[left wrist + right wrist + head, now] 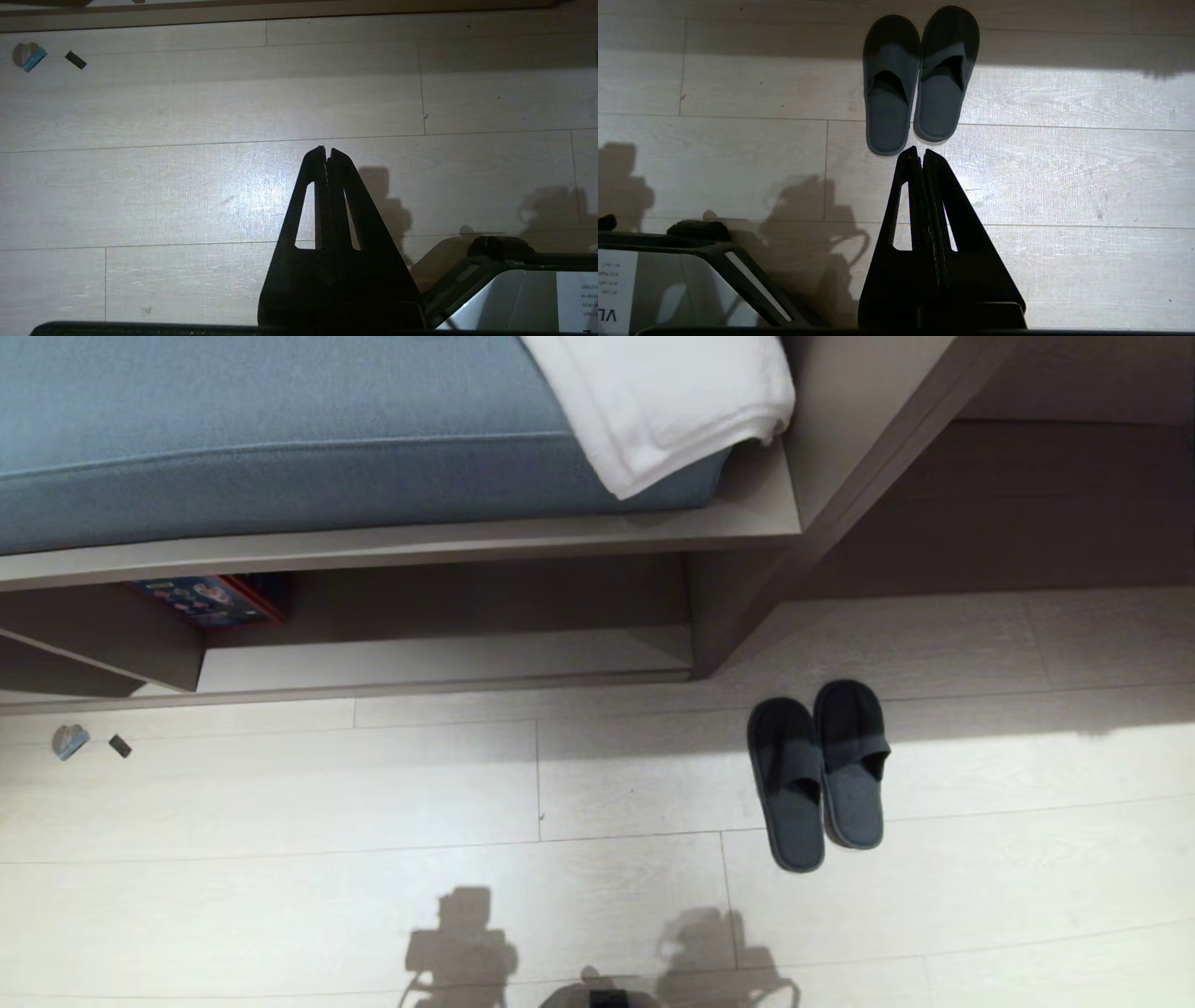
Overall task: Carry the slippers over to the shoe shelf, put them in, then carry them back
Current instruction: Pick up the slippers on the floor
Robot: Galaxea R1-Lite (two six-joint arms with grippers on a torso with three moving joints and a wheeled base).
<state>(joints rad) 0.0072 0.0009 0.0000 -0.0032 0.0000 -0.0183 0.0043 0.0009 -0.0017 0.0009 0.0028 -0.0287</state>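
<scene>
The slippers (792, 803) lie side by side on the pale floor, toes toward the furniture, right of centre; they are dark grey with wide fabric bands. In the right wrist view the slippers (889, 107) sit just beyond my right gripper (920, 150), which hangs above the floor, shut and empty. My left gripper (327, 150) is also shut and empty over bare floor. Neither gripper appears in the head view. The shoe shelf (448, 663), a low taupe cubby with a pale base board, opens under the cushioned bench, left of the slippers.
A blue cushion (280, 439) with a white towel (672, 401) tops the bench. A colourful box (210, 599) sits in the cubby. A small blue-grey scrap (70, 741) and a dark chip (119, 746) lie on the floor at left. My base (514, 289) is close below.
</scene>
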